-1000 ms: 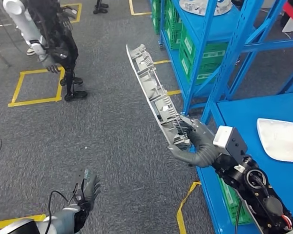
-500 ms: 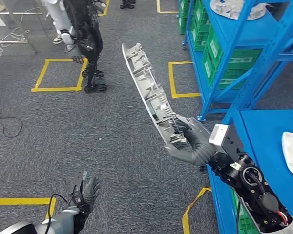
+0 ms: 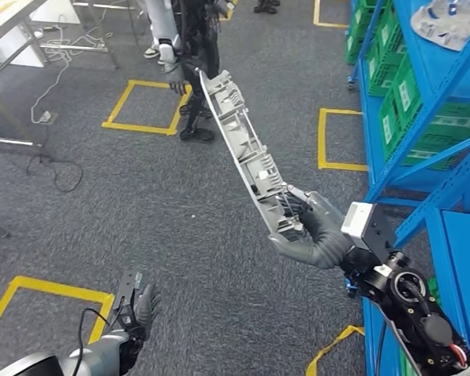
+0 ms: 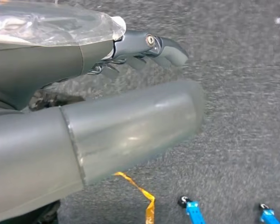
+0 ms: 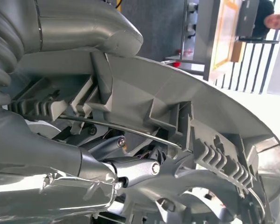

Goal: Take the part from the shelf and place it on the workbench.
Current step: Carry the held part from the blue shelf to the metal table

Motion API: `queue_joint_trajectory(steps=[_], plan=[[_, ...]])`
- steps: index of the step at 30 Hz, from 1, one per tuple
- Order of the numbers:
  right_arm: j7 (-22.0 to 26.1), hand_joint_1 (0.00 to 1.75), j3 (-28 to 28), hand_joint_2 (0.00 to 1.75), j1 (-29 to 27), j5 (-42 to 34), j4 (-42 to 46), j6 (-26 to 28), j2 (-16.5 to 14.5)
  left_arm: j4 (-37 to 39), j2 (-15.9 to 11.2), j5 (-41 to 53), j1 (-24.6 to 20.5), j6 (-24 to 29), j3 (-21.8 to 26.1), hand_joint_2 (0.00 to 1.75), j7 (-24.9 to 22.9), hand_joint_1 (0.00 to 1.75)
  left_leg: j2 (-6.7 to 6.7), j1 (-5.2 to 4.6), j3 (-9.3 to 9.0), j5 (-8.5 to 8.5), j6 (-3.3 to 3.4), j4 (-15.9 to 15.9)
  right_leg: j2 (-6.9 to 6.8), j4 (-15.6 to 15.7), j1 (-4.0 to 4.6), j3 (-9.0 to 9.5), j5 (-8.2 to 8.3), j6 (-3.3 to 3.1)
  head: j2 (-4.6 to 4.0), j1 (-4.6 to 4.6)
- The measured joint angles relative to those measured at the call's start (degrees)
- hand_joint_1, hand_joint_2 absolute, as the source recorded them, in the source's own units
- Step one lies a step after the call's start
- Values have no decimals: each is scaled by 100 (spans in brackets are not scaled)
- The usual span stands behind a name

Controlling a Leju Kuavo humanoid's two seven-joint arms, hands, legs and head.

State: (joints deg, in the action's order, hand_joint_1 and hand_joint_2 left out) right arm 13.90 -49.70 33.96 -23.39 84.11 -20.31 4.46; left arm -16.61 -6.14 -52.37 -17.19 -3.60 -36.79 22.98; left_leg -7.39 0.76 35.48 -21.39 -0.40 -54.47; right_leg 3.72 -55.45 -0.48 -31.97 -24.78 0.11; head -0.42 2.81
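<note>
Overhead, right hand (image 3: 313, 233) grips part (image 3: 244, 151) (ribbed underside close-up).

Even, bright indoor light; left wrist view motion-blurred, right wrist background overexposed.

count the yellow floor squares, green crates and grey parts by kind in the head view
yellow floor squares: at least 4
green crates, partly hidden by the shelf: at least 3
grey part, held by right hand: 1
total: at least 8
</note>
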Motion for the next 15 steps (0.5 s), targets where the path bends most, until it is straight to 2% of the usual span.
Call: queue_joint_trajectory(steps=[1, 2, 3, 5, 6, 7, 8, 9, 11, 12, 13, 14, 15], plan=[[1, 175, 0, 175, 4, 0, 0, -2, -2, 0, -10, -1, 16, 2, 0, 0, 1, 0, -35, 6, 15, 6, -32, 8, -64, 30, -13, 18, 8, -17, 0, 2], [1, 175, 0, 175, 6, 0, 0, -1, -3, 0, -17, 0, 25, 4, 0, 0, 3, 0, 24, -7, 41, -34, -57, -38, -130, 72, -27, 45, 26, -40, 0, 15], [4, 175, 0, 175, 12, -2, 0, -1, -5, 0, -22, -1, 23, 5, 0, 0, 4, 0, 145, -20, 115, -133, -81, -189, -199, 114, -43, 69, 46, -66, 0, 40], [12, 175, 0, 175, 21, -4, 0, 4, -7, 0, -27, -2, 3, 13, 0, 0, 8, 0, 494, -31, 438, -475, -124, -871, -339, 156, -41, 92, 64, -99, 0, 92], [15, 175, 0, 175, 22, -4, -1, 10, -7, 0, -27, -1, -3, 18, 0, 0, 8, 0, 594, -18, 635, -627, -145, -1269, -409, 156, -35, 92, 62, -105, 0, 107], [14, 175, 0, 175, 14, -3, -1, 18, -7, 0, -26, 5, 1, 29, 0, 0, 8, 0, 653, -3, 779, -703, -167, -1554, -480, 155, -30, 93, 57, -105, 0, 114], [8, 175, 0, 175, 6, -2, -2, 27, -7, 0, -24, 19, 7, 42, 0, 0, 8, 0, 684, 14, 821, -672, -186, -1622, -547, 152, -30, 93, 50, -102, 0, 121], [0, 175, 0, 175, -1, -1, -2, 35, -7, 0, -24, 38, 9, 62, 0, 0, 8, 0, 711, 29, 745, -547, -202, -1462, -609, 147, -34, 93, 41, -92, 0, 130], [-27, 175, 0, 175, -3, 0, 0, 57, -7, 0, -24, 108, -5, 128, 0, 0, 8, 0, 861, 40, 332, -191, -224, -654, -725, 115, -38, 96, 8, -46, 0, 148], [-44, 175, 0, 175, 0, 1, 2, 74, -7, 0, -21, 155, -21, 174, 0, 0, 12, 0, 931, 27, 147, -70, -207, -299, -775, 94, -29, 95, -15, -14, 0, 161], [-60, 175, 1, 175, 1, 3, 4, 90, -7, 0, -15, 209, -36, 226, 0, 0, 17, 0, 974, 12, 31, -15, -173, -76, -816, 79, -17, 97, -37, 22, 0, 163], [-73, 175, 1, 175, 1, 6, 6, 101, -7, 0, -8, 259, -47, 269, -1, 0, 25, 0, 978, -6, -2, -23, -132, -3, -853, 72, 0, 104, -56, 54, 0, 157], [-84, 175, 2, 175, 1, 9, 7, 108, -7, 0, -3, 297, -51, 299, -1, 0, 30, 0, 913, -15, 1, -21, -82, -16, -890, 73, 6, 117, -71, 83, 0, 140]])
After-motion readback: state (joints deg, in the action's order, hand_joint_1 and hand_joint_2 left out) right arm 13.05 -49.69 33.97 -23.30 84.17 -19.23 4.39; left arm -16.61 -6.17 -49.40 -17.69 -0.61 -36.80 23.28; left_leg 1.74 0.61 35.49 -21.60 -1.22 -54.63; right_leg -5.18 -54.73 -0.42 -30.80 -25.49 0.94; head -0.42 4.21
